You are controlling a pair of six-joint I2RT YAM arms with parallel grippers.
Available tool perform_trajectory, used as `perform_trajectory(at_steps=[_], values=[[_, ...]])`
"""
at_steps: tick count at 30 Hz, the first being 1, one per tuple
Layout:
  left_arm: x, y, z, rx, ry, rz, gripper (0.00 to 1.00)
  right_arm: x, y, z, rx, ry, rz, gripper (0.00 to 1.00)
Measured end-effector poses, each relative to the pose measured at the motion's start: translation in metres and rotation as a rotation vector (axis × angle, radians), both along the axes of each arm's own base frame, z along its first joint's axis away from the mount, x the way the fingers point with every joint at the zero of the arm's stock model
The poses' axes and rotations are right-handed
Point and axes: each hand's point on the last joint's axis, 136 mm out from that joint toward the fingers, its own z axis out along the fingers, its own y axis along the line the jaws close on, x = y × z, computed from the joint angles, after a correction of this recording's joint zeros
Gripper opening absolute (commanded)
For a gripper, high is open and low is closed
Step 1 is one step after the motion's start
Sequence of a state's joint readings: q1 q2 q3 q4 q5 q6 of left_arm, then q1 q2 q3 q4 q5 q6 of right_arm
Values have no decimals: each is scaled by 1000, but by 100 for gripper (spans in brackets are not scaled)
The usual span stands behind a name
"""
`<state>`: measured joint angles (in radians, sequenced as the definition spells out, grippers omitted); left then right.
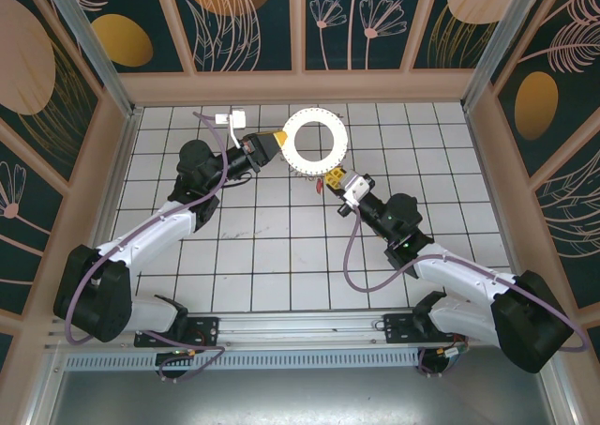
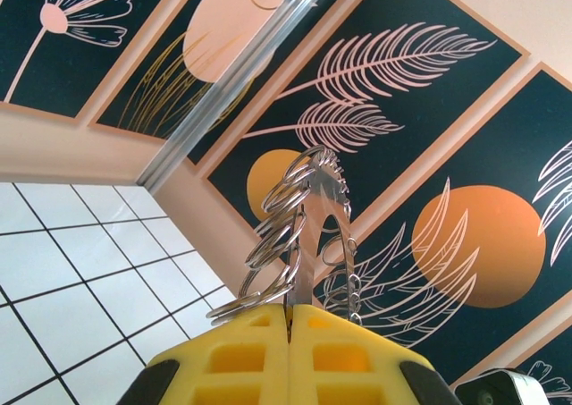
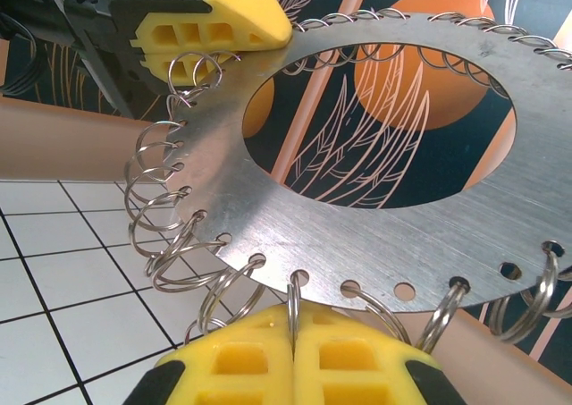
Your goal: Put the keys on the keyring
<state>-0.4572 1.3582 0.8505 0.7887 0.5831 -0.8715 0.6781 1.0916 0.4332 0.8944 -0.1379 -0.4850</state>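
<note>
Nearest the arm bases, below the keyring [image 3: 268, 208], the white-tiled bench [image 1: 281, 256] lies open between the two arms. At the ring's near rim, the right end effector [image 3: 292, 329] has its yellow pads pressed together, and one wire loop [image 3: 293, 298] from the fringe runs down into the seam between them, so it appears to be pinching that loop. Just beside it, under the ring's near edge, a small dark-red speck [image 1: 321, 185] may be the head of one of the keys, though it is too small to tell. The keyring, a flat brushed-metal disc with a wide hole, is held off the tiles between the two arms, with the painted wall [image 2: 429, 83] behind it. The loops along its left rim [image 3: 165, 208] hang bare. At the ring's left edge, the left end effector [image 2: 288, 320] is pressed together on the plate and steadies it edge-on. By this reading the ring is secured and one loop is gripped, but no key can be confirmed as threaded. Opening a loop and sliding both keys on appears to be what is left.
</note>
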Motion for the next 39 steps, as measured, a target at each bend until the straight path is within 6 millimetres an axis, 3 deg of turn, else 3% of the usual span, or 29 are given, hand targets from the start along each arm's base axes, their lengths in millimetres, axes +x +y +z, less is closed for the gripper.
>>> perform_trajectory(at_steps=[4,11,22,24,30,39], values=[[7,5,-9,-13,45,45,3,2,-1,-2,0,9,-13,0],[16,14,-46,-44,219,126,5,3,0,-11,1,63,-8,0],[29,13,-91,-80,425,146,30,17,-1,-40,-19,209,9,0],[29,13,-102,-77,457,148,30,20,-3,-45,-24,239,11,0],[30,12,-130,-66,543,155,49,29,-8,-52,-23,316,19,0],[21,16,-194,-19,685,176,54,39,-10,-84,-97,473,65,0]])
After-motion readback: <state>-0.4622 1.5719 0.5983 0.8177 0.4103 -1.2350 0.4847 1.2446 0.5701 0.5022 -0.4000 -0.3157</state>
